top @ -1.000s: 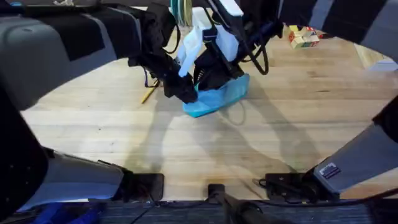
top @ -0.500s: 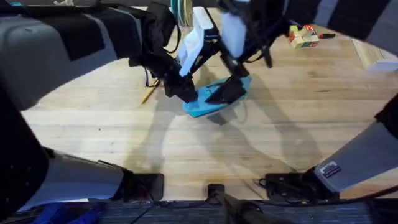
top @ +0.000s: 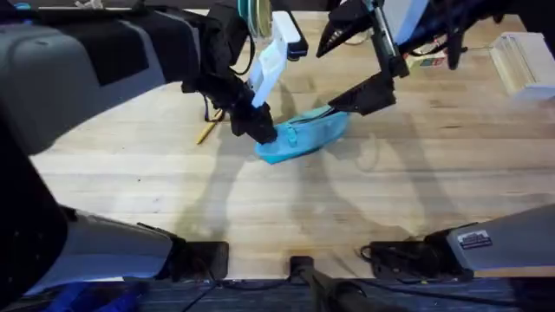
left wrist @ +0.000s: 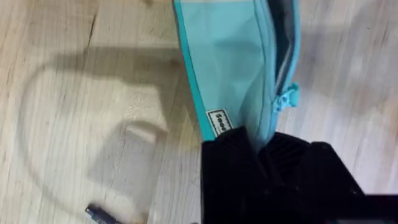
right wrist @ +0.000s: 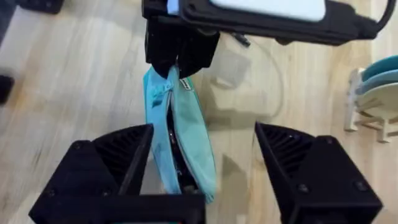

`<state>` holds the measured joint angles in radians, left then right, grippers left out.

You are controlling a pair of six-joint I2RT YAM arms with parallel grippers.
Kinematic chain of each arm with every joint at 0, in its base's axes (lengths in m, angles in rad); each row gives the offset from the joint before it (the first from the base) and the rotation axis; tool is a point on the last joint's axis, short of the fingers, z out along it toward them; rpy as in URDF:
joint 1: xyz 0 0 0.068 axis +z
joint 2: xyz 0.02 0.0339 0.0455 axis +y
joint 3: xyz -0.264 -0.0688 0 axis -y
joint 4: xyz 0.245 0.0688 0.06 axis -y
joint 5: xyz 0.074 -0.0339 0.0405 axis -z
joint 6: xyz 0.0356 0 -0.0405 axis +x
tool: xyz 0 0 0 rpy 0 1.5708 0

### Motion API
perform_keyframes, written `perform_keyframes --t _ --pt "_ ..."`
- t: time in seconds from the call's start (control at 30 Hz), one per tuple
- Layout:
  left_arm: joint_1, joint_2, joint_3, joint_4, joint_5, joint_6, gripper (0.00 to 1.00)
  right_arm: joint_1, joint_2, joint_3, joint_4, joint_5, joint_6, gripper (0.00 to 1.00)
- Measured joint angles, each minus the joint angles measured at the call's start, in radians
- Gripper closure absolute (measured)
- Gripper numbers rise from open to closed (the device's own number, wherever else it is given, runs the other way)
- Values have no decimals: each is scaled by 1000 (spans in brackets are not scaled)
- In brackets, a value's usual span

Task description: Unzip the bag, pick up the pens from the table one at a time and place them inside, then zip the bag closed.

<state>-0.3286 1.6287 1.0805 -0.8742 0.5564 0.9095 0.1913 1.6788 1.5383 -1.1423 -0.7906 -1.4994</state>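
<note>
The light blue bag (top: 308, 139) lies mid-table, and its zipper is partly open, with the pull (left wrist: 287, 98) near the held end. My left gripper (top: 263, 132) is shut on the bag's left end (left wrist: 242, 127). To the right of the bag, my right gripper (top: 340, 71) hangs raised and open, with nothing between its fingers. The right wrist view looks down on the bag (right wrist: 186, 134) between the spread right fingers (right wrist: 118, 165). A yellow pen (top: 206, 132) lies on the table (top: 173, 182) left of the bag, and its dark tip (left wrist: 96, 213) is in the left wrist view.
Coloured wooden blocks (top: 427, 57) and a pale box (top: 525, 59) sit at the far right. A rack of plates (right wrist: 373, 93) stands behind the bag at the table's back. Bare wood stretches in front of the bag towards the arm bases.
My right gripper has lifted off the bag, swung right and opened. The left gripper has kept its hold on the bag's end, and the bag has barely moved.
</note>
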Motion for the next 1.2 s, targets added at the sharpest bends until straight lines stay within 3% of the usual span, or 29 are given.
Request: perform_keyframes --t 0.07,0.2,0.23,0.27,0.6,0.8,0.97,1.2 --pt "0 0 0 2 2 1 788 0 -15 0 -1 14 1 6" --pt "-1 0 0 8 1 1 143 0 -23 0 -2 32 12 6" --pt "-1 0 0 7 2 -3 46 0 -23 0 -3 35 15 6" --pt "-1 0 0 7 1 -2 17 0 -23 0 -5 37 17 6" --pt "-1 0 9 -42 -12 -1 8 12 -23 21 -58 56 64 5" --pt "-1 -18 109 -149 -19 -1 7 99 -23 126 -108 179 81 6" --pt "8 -110 187 -238 -19 0 7 196 -23 183 -111 313 123 6" --pt "54 -229 201 -330 -19 0 8 254 -23 190 -116 412 150 6"
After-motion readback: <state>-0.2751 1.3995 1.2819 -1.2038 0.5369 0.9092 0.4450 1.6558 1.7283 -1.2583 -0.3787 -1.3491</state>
